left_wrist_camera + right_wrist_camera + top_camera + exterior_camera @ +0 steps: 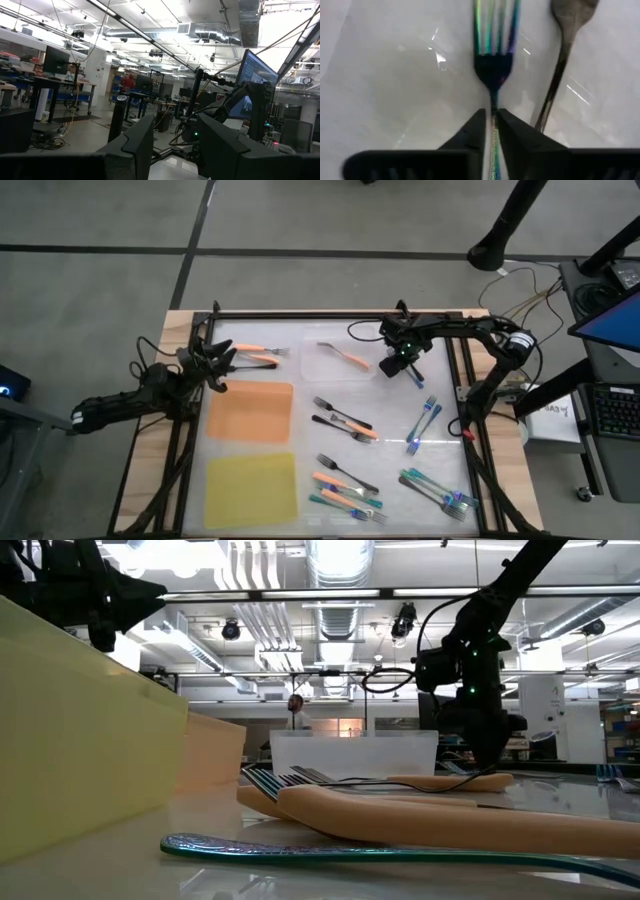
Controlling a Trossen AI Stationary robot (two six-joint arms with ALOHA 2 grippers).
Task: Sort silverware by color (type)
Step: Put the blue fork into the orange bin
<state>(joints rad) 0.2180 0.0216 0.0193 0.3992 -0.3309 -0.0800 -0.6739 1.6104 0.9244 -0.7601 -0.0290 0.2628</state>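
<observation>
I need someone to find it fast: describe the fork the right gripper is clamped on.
Find the clear tray at the table's far edge. Just to its right, the right gripper is shut on a fork by its thin handle. Unlike the dull grey utensil beside it, its tines shimmer rainbow blue-green.

Bright overhead light, glare on the table, soft focus up close.

Ceiling strip lights (pixel 300 592) burn white in the low view and blow out the upper right of the left wrist view. The white table (pixel 390 465) shines evenly from above, with a small glint beside the teal forks (pixel 422 423). In the low view the nearest orange fork handle (pixel 450 825) is blurred, the room behind sharper. Close in the right wrist view, streaks of glare cross the surface and the fork tines (pixel 495 27) flash rainbow colours, softly focused.
</observation>
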